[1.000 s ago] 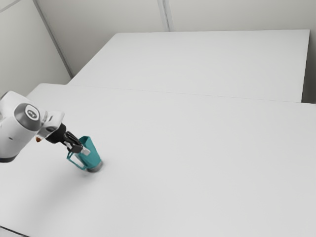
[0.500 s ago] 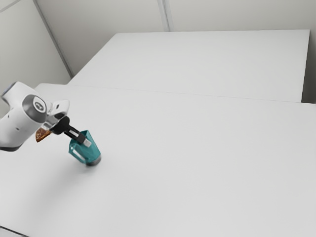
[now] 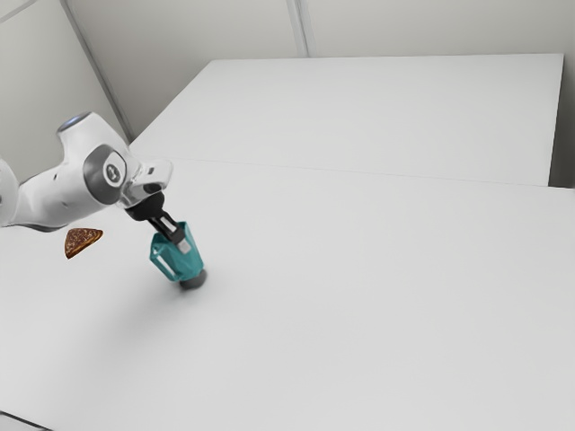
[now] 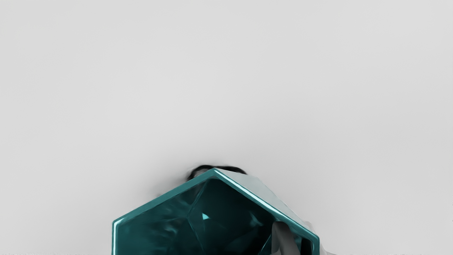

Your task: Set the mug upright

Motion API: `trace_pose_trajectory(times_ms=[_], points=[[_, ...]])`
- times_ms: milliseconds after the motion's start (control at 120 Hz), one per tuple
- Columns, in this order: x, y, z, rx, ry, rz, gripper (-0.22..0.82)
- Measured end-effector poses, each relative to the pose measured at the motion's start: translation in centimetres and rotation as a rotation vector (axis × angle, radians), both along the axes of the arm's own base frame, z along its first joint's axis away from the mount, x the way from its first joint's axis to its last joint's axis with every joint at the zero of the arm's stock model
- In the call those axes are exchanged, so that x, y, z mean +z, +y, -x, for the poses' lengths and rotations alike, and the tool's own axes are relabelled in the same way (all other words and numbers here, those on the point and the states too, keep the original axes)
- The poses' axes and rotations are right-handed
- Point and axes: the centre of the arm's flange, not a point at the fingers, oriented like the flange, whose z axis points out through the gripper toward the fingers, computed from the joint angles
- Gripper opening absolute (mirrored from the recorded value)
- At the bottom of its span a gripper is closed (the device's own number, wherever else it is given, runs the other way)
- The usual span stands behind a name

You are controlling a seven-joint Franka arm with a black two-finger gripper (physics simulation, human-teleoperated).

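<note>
With the jaws clamped over the rim (image 4: 162,195) of the near-upright mug (image 3: 180,257), at the exterior view's right of the brown wedge (image 3: 82,241), seat its base (image 3: 193,280) flat before parting them.

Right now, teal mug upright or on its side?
Teal mug roughly upright: rim above dark base in the exterior view. Exact tilt: cannot tell.
</note>
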Motion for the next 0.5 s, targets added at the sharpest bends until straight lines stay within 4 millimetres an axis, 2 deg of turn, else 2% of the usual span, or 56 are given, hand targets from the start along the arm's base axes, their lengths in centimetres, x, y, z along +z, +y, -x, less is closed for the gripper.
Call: trace_pose_trajectory(times_ms=[267, 500], points=[[-0.6, -4.2, -1.6, -0.006, 0.107, -0.098, -0.18], [-1.9, -4.0, -2.9, 0.100, 0.108, -0.129, -0.18]])
